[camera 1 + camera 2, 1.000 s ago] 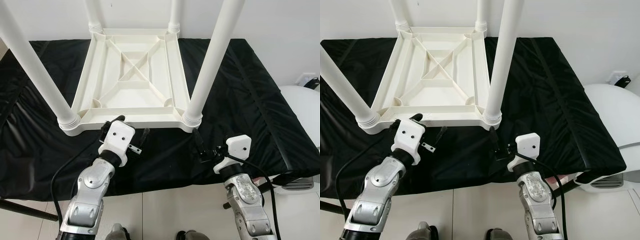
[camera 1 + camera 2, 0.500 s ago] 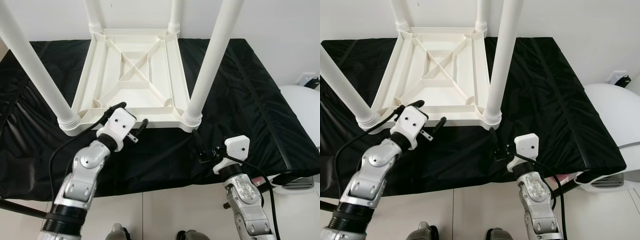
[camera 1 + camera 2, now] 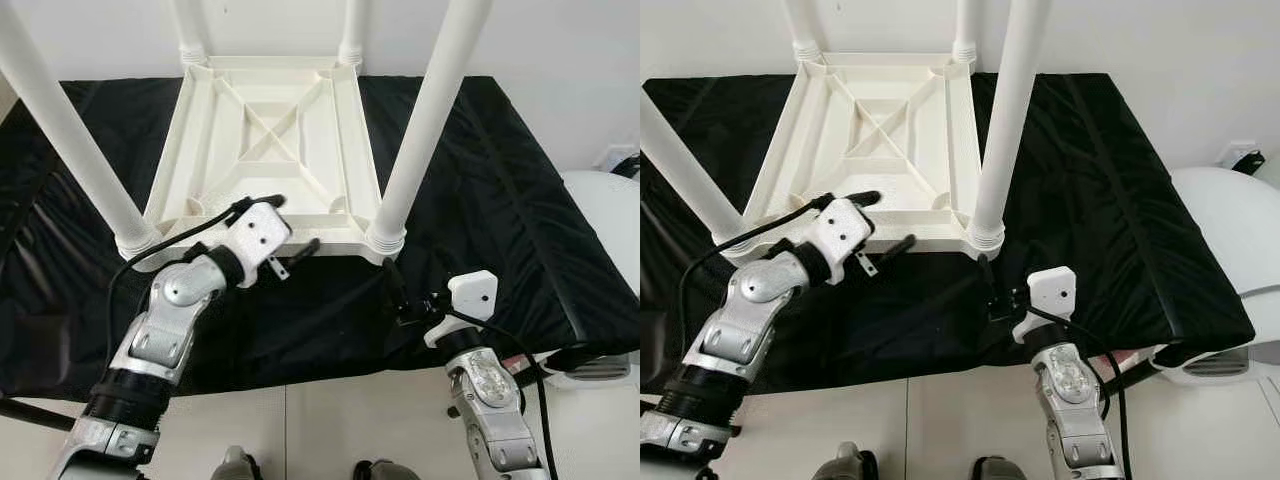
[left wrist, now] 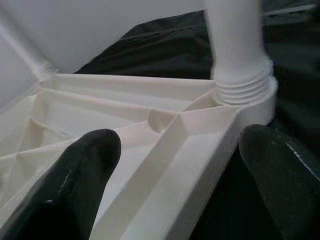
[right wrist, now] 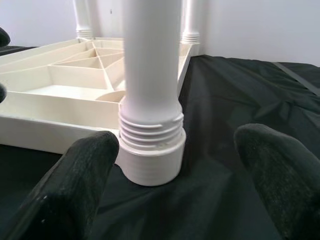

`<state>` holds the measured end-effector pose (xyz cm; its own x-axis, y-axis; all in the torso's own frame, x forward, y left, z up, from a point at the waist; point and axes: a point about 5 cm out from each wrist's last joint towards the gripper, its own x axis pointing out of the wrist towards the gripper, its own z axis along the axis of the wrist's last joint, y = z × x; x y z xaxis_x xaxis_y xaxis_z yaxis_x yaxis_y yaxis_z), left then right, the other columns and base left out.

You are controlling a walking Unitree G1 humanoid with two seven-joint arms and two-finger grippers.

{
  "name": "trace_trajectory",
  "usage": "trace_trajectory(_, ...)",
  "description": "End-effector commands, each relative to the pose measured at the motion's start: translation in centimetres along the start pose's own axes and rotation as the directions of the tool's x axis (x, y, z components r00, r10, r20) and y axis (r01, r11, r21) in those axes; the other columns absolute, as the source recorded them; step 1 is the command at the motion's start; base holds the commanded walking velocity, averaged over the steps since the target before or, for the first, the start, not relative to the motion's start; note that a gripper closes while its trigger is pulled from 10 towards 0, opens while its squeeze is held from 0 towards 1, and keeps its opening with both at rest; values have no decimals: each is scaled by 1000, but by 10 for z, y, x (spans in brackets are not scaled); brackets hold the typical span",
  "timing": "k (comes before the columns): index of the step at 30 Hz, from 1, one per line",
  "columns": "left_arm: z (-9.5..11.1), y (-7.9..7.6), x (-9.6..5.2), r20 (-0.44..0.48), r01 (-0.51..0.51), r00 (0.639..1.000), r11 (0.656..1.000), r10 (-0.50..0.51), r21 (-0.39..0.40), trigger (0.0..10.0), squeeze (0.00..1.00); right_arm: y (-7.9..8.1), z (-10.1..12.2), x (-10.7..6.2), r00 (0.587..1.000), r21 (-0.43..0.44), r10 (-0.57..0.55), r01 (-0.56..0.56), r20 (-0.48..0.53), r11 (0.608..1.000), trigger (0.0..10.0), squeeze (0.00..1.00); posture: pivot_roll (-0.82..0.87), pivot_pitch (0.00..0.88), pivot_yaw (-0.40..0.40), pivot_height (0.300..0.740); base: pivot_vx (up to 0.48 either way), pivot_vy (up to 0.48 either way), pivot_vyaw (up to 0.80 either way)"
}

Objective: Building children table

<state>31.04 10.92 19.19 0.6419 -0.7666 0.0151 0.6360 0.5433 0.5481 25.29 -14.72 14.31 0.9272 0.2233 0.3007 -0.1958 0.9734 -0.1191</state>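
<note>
1. A black cloth (image 3: pixel 500 190) covers a wide, low surface set against a plain white wall (image 3: pixel 560 50); pale floor tiles (image 3: pixel 330 430) show at the near edge. A rounded white object (image 3: pixel 610 215) stands at the far right.
2. The white plastic children's table (image 3: pixel 270 150) lies upside down on the cloth, ribbed underside up with crossed braces. Four round white legs rise from its corners: near left leg (image 3: pixel 60 130), near right leg (image 3: pixel 425 120), and two at the far corners.
3. The left gripper (image 3: pixel 285 225) reaches over the table's near edge, between the two near legs. Its fingers are spread apart: one lies over the inside of the frame, the other hangs outside the rim above the cloth.
4. The right gripper (image 3: pixel 395 295) sits low over the cloth just in front of the near right leg's base, fingers apart and gripping nothing.
5. The left wrist view adds the rim passing between that gripper's two black fingertips (image 4: pixel 75 185), with a threaded leg collar (image 4: pixel 245 90) just beyond.
6. The right wrist view adds the ridged collar (image 5: pixel 150 132) where the leg meets its socket, between the spread fingers, nearer the left one and apart from both.
</note>
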Motion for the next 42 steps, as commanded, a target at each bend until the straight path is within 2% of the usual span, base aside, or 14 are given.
trace_trajectory(1,0,-8,1,8,100,995,995,-100,-9,10000,0,1,-4,-3,1000,6,-3,3,-10,1000,10000,0,29,164,2,740,0,0,0)
trace_trajectory(2,-2,-14,2,0,173,985,985,-173,0,10000,0,1,-3,-2,1000,5,-3,3,-9,1000,10000,0,26,166,2,740,0,0,0)
trace_trajectory(3,-2,-14,2,0,173,985,985,-173,0,10000,0,1,-3,-2,1000,5,-3,3,-9,1000,10000,0,26,166,2,740,0,0,0)
trace_trajectory(5,-9,-21,3,-32,279,960,960,-278,14,10000,0,0,-3,-2,1000,1,-4,4,-7,1000,10000,0,19,167,4,740,0,0,0)
trace_trajectory(7,-15,-22,4,-63,327,944,945,-325,24,10000,0,-1,-2,-2,1000,-2,-6,6,-6,1000,10000,0,17,168,5,740,0,0,0)
trace_trajectory(12,-21,-18,5,-86,339,938,940,-335,32,10000,0,-1,-2,-3,1000,-3,-9,9,-6,1000,10000,0,10,168,11,740,0,0,0)
trace_trajectory(15,-27,-5,11,-117,316,944,947,-308,55,10000,0,-1,-2,-6,1000,-4,-17,17,-8,1000,10000,0,-3,169,21,740,0,0,0)
trace_trajectory(22,-25,15,17,-129,287,953,955,-275,79,10000,0,-1,-1,-10,999,-10,-30,30,-11,999,10000,0,-23,167,31,740,0,0,0)
trace_trajectory(30,-30,16,20,-152,322,939,944,-309,70,10000,0,-1,-1,-12,999,-14,-32,32,-16,999,10000,0,-29,166,35,740,0,0,0)
trace_trajectory(42,-44,17,23,-181,354,919,935,-350,-12,10000,0,5,1,-17,1000,-18,16,-17,-20,1000,10000,0,-33,167,38,740,0,0,0)
